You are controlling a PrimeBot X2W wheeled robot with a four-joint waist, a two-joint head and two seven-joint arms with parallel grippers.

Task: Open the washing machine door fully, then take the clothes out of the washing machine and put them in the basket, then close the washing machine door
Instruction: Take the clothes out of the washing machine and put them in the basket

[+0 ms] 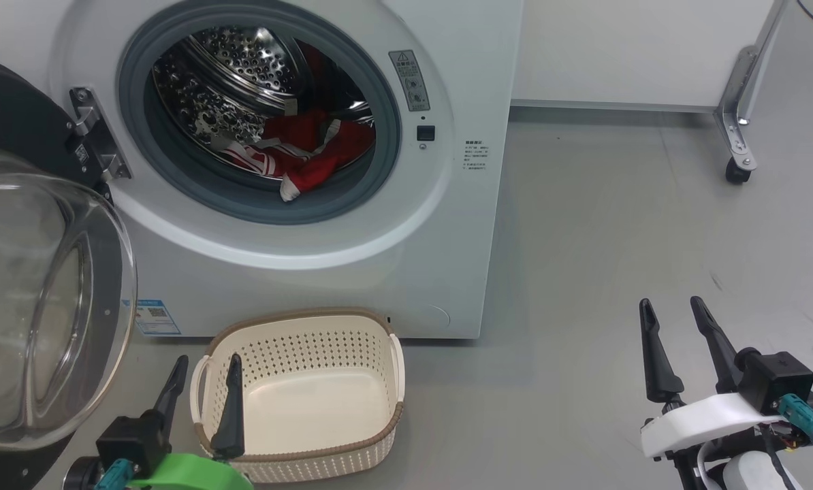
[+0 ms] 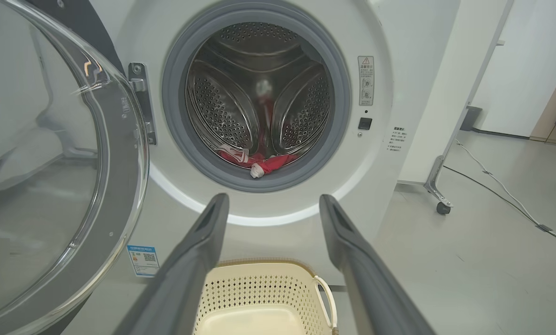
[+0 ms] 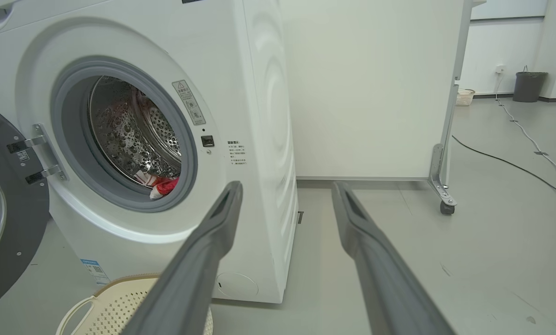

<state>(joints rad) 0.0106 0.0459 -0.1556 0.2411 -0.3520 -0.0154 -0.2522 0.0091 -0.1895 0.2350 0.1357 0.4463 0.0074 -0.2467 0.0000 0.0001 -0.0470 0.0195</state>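
The white washing machine (image 1: pixel 440 224) stands with its round door (image 1: pixel 45 299) swung wide to the left, its glass bowl bulging toward me. Red clothes with white trim (image 1: pixel 304 156) lie at the bottom of the steel drum (image 2: pixel 259 160) (image 3: pixel 164 186). The cream basket (image 1: pixel 304 395) sits on the floor just in front of the machine and holds nothing. My left gripper (image 1: pixel 205 367) is open at the basket's near left rim, low in the head view. My right gripper (image 1: pixel 672 309) is open above bare floor, right of the machine. The left wrist view looks toward the drum opening.
A white partition on a wheeled metal frame (image 1: pixel 737 136) stands at the right behind the machine. Cables (image 3: pixel 529 139) run across the grey floor farther right, near a dark bin (image 3: pixel 529 86). Open floor lies between the machine and my right arm.
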